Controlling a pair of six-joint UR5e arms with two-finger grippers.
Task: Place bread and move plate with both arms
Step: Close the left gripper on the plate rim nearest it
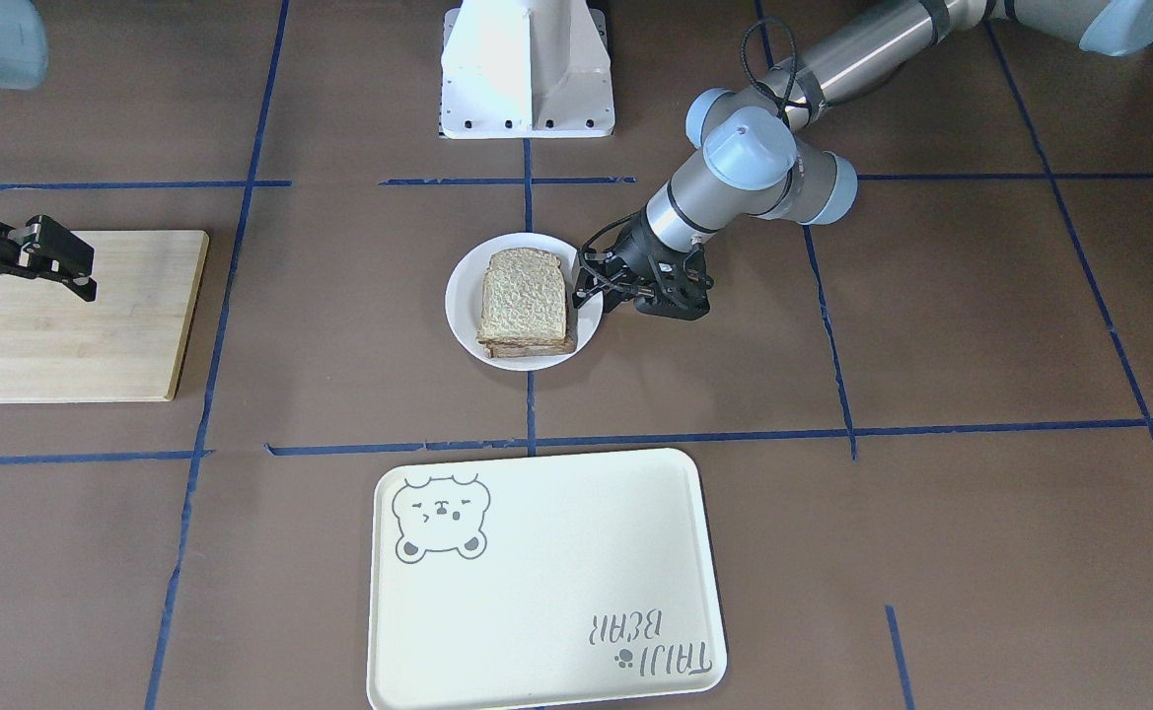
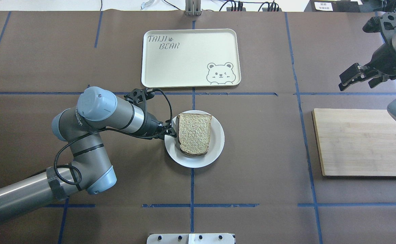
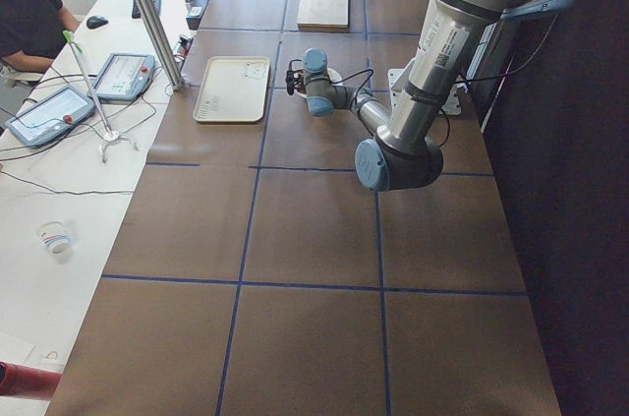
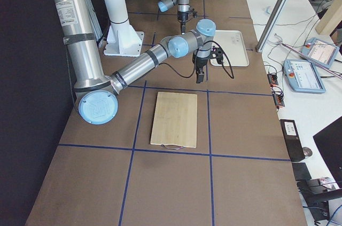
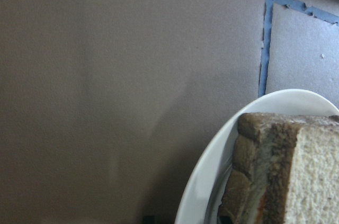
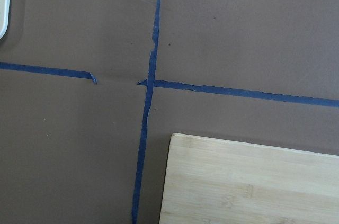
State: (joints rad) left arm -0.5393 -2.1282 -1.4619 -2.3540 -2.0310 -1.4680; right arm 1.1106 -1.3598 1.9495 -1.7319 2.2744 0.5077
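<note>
The bread (image 1: pixel 527 291) lies on top of another slice on the white plate (image 1: pixel 463 296) at the table's middle. It also shows in the overhead view (image 2: pixel 194 132) and, close up, in the left wrist view (image 5: pixel 318 176) with the plate's rim (image 5: pixel 212 171). My left gripper (image 2: pixel 171 130) is low at the plate's left rim and is part open; it also shows in the front view (image 1: pixel 584 284). My right gripper (image 2: pixel 356 85) is open and empty. It hangs in the air beyond the board's far corner.
A cream tray (image 2: pixel 184 57) with a bear drawing lies beyond the plate, with nothing on it. A bare wooden cutting board (image 2: pixel 360 142) lies at the right. Blue tape lines cross the brown table. The robot's white base (image 1: pixel 527 69) stands at the near side.
</note>
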